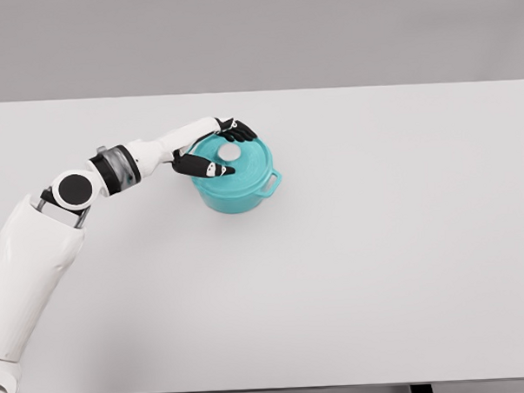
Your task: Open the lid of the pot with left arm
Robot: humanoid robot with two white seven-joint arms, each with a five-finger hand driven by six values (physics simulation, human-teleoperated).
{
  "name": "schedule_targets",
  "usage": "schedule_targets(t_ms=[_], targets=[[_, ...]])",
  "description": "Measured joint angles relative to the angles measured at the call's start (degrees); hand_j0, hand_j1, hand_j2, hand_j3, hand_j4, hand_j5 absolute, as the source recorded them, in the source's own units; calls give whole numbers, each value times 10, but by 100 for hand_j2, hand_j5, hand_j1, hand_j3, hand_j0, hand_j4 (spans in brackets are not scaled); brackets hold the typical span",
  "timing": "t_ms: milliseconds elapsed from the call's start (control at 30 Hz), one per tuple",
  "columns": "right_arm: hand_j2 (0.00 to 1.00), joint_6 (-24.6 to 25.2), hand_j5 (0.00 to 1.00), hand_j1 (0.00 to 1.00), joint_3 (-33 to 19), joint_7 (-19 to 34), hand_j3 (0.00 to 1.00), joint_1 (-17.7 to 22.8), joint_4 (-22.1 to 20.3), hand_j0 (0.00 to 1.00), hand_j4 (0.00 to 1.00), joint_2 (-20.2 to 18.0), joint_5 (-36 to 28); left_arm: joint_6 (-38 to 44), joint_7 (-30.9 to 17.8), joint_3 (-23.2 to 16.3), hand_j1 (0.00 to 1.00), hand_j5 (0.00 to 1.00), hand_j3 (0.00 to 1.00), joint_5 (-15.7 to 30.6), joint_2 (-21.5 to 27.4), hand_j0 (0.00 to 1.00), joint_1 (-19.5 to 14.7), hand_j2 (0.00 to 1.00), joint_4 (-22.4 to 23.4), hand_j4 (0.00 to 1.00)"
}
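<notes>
**Left hand poised over pot lid, not yet gripping**

Left hand (215, 149) reaches in from the desk's (379, 287) left side and hangs over the pot (237, 185); fingers (238, 129) spread past the far-left rim, thumb (207, 169) across the near-left of the lid (239, 163); the hand is open around the knob (230, 152), nothing clasped; the spread looks chosen to bracket the knob from two sides, so a closing pinch would catch it; whether any digit touches the lid I cannot tell.

Pot stands upright left of the desk's middle, nearer the far edge than the near one; well apart from every edge.

Pot is teal, round, squat; lid the same teal, seated flat and closed; knob pale grey, round, at the lid's centre; one loop handle (271, 183) shows on the near-right side; the opposite handle is hidden by the arm.

Right arm not seen.
</notes>
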Motion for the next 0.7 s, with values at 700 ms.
schedule_targets(t_ms=[700], targets=[[100,0,100,100,0,0,100,0,0,100,100,0,0,0,0,6,61,61,61,-9,-5,61,0,61,10,61]])
